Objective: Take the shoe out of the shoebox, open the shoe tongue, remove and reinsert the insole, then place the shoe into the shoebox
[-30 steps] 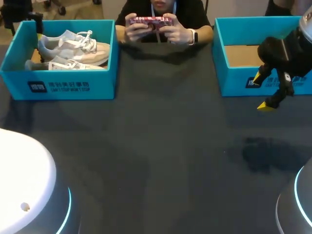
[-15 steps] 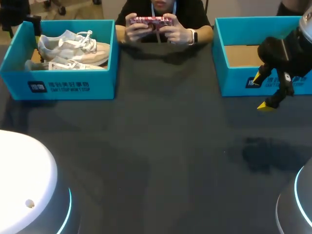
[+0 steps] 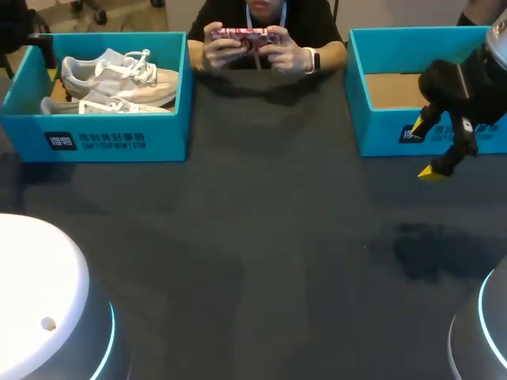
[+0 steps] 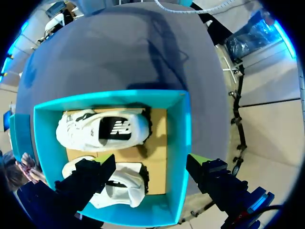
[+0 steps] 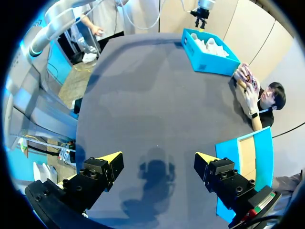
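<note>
A teal shoebox at the table's far left holds two white and grey shoes lying side by side. From the left wrist view I look straight down on the shoebox: one shoe stands on its sole, the other shoe is beside it. My left gripper hangs open above the box's end wall, one finger over the shoes and one outside the box. In the head view the left gripper shows at the box's left end. My right gripper hangs open above the table, empty.
A second teal box with a bare cardboard floor stands at the far right, just behind my right gripper. At the far edge between the boxes, a person's hands hold a phone. Dark tabletop spreads across the middle and front.
My left gripper has shifted a little to the left over the shoebox's end. The right arm and the shoes have not moved.
</note>
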Robot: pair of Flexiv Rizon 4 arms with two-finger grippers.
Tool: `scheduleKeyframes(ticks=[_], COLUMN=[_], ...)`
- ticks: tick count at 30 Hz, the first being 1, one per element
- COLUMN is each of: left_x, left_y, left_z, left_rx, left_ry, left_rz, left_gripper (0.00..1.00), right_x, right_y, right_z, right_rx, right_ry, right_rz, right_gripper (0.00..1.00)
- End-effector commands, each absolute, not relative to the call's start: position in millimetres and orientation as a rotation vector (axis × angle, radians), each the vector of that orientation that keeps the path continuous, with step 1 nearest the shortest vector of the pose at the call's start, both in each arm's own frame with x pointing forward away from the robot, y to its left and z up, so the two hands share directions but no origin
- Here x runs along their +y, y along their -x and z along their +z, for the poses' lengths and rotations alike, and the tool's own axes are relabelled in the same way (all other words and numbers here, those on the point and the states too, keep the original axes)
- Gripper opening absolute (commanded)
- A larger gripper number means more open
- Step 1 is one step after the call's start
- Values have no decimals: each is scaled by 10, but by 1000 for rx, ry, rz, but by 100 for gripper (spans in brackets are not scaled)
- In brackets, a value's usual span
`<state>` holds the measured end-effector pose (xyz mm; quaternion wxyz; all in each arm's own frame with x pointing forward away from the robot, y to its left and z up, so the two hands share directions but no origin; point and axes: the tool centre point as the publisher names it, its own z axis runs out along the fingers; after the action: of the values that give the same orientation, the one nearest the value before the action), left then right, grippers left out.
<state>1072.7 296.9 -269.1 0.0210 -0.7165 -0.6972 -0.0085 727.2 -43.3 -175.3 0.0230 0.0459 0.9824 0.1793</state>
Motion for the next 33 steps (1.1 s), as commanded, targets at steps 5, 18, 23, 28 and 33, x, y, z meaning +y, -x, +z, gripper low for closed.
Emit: scheduleKeyframes(ticks=[5,18,23,28,33], left_x=[2888,2800,2783,2765,2764], left_y=[-10574,-10438,-10370,-10315,-10286], left_z=[-2840,-3165,-3282,-3397,-3513], left_rx=[-2106,-2034,-2018,-2027,-2025], left_ry=[2268,2328,2344,2335,2353], left_rz=[-11,34,24,-4,-5], left_gripper=[100,98,97,97,97], right_x=[-427,-427,-427,-427,-427], right_y=[-7282,-7282,-7282,-7282,-7282], right_z=[-1759,-1759,-1759,-1759,-1759], right_rx=[3044,3044,3044,3044,3044], right_ry=[-142,-142,-142,-142,-142], right_rz=[553,553,553,553,553], right_gripper=[100,100,100,100,100])
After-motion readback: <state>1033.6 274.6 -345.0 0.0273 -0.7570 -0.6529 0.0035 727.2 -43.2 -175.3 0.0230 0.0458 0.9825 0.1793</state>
